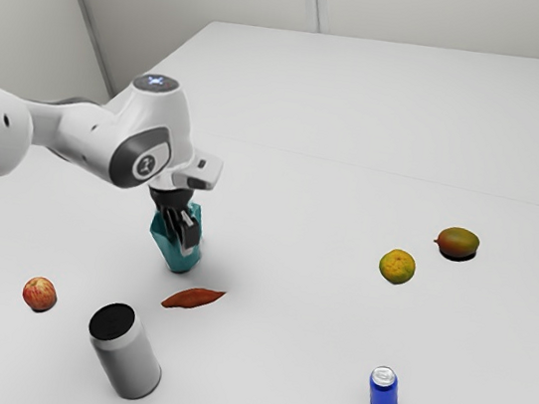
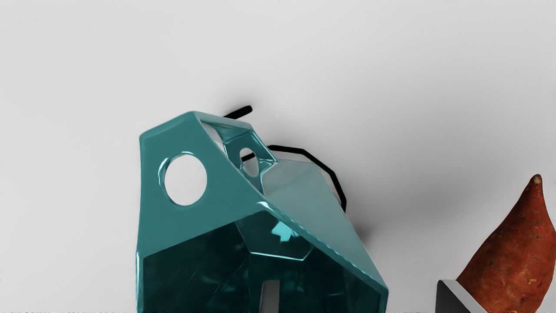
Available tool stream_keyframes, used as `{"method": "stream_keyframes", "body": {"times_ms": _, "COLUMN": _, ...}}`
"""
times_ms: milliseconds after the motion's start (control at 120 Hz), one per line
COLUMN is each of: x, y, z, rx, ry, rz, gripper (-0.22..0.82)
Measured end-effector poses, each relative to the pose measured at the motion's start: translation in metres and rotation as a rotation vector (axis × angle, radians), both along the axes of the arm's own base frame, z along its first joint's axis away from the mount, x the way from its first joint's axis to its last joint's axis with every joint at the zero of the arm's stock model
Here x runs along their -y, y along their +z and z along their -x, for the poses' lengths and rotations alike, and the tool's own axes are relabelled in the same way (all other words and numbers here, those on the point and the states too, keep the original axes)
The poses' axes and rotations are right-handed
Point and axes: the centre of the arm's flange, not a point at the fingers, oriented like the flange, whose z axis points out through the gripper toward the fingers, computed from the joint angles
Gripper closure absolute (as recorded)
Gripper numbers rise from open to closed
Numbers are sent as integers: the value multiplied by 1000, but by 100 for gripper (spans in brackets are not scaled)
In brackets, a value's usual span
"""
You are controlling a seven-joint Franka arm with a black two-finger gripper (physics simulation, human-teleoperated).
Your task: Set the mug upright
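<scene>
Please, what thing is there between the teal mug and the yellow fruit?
In the exterior view, the stretch from the teal mug to the yellow fruit is bare white tabletop.

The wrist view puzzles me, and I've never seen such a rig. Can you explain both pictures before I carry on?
The machine is one white robot arm over a white table, drawn by a simulator. The exterior view looks from the arm's side. The wrist view rides on the arm's hand, looking into the open mouth of a teal mug.

The end effector is open: one fingertip shows within the mug's mouth, the other outside, near the sweet potato. Nothing is gripped.

Also on the table are an apple, a grey cylinder with a black top, a blue can, a yellow-green fruit and a mango.
</scene>
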Motion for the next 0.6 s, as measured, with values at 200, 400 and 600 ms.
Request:
{"method": "stream_keyframes", "body": {"times_ms": 200, "x": 10, "y": 63, "z": 0, "rx": 99, "ry": 0, "rz": 19, "gripper": 13}}
{"method": "stream_keyframes", "body": {"times_ms": 400, "x": 22, "y": 160, "z": -78, "rx": 172, "ry": 54, "rz": 79, "gripper": 5}}
{"method": "stream_keyframes", "body": {"times_ms": 600, "x": 4, "y": 170, "z": -116, "rx": 54, "ry": 153, "rz": 119, "gripper": 2}}
